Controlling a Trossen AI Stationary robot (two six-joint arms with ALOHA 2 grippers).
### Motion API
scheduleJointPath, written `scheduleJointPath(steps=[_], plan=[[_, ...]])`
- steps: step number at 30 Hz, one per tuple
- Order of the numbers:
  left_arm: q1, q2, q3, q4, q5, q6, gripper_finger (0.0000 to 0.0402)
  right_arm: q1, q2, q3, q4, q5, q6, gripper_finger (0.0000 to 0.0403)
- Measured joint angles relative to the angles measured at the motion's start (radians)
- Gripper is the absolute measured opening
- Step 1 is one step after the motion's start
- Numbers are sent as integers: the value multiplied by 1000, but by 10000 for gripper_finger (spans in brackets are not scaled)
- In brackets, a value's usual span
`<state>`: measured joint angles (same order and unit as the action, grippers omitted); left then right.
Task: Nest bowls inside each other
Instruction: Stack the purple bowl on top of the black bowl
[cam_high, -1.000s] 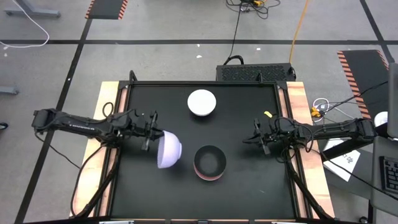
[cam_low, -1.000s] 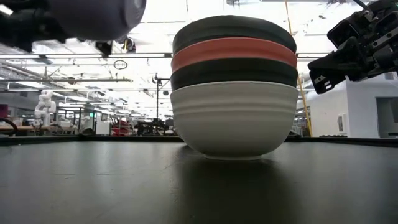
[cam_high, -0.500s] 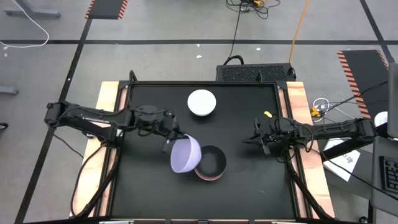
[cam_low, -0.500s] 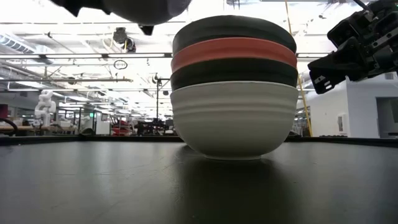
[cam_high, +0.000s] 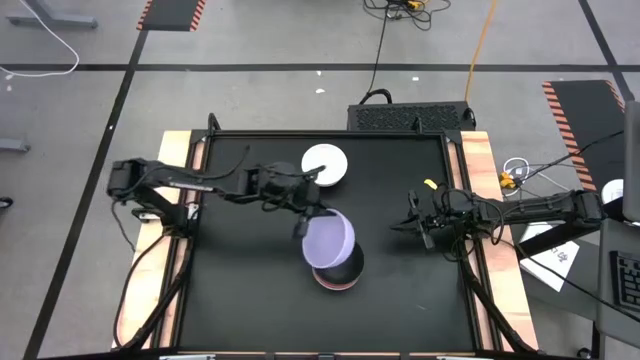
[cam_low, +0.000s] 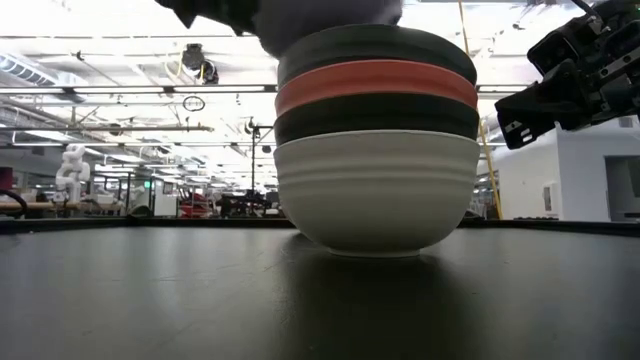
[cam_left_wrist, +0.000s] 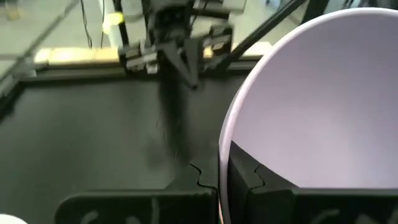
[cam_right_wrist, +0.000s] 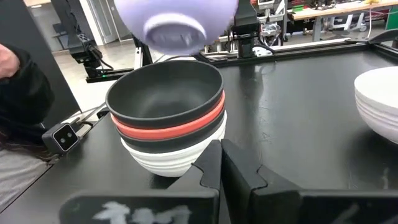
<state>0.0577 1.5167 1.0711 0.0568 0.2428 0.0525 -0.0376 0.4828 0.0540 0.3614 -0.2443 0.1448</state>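
My left gripper (cam_high: 308, 224) holds the lavender bowl (cam_high: 329, 238) in the air over the stack (cam_high: 338, 268). The stack stands near the table's middle: a white bowl (cam_low: 375, 190) at the bottom, then black, red (cam_low: 375, 85) and black (cam_right_wrist: 165, 96) on top. The low view shows the lavender bowl (cam_low: 320, 10) just above the stack's top rim, and the right wrist view shows its base (cam_right_wrist: 175, 28). A second white bowl (cam_high: 325, 164) rests on its base near the far edge. My right gripper (cam_high: 413, 223) hovers shut to the right of the stack. My left gripper (cam_left_wrist: 224, 171) has the lavender bowl's rim (cam_left_wrist: 224, 140) on the side toward the table's left, with one finger (cam_left_wrist: 252, 177) inside the bowl and one (cam_left_wrist: 202, 180) outside. The fingers come from the left, slanting down. The bowl is lifted clear, mouth up and somewhat tilted.
The black tabletop (cam_high: 240, 290) has free room left of and in front of the stack. Wooden rails (cam_high: 480, 180) run along its left and right sides. A person's dark sleeve (cam_right_wrist: 22, 87) shows beyond the table's left side in the right wrist view.
My left gripper has carried the lavender bowl toward the table's right, from left of the stack to over it. The bowl has turned from showing its outer wall upward to mouth up. The stack and my right gripper have kept still.
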Motion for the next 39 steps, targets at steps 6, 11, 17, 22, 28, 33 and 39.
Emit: scheduleJointPath(steps=[6,11,17,22,28,33,39], plan=[[19,125,219,-258,0,14,4,0,0,0,-1,0,0,0],[16,225,420,-537,0,21,4,0,0,0,-14,0,0,0],[-21,274,501,-636,8,9,4,0,3,0,-19,0,-3,0],[-51,279,501,-639,29,-2,4,0,3,0,-22,0,-7,0],[-60,280,489,-629,21,-10,4,0,3,0,-23,0,-7,0],[-59,308,489,-635,21,-9,4,0,3,0,-23,0,-7,0],[-58,372,489,-640,29,-18,4,0,5,0,-26,0,-7,0]])
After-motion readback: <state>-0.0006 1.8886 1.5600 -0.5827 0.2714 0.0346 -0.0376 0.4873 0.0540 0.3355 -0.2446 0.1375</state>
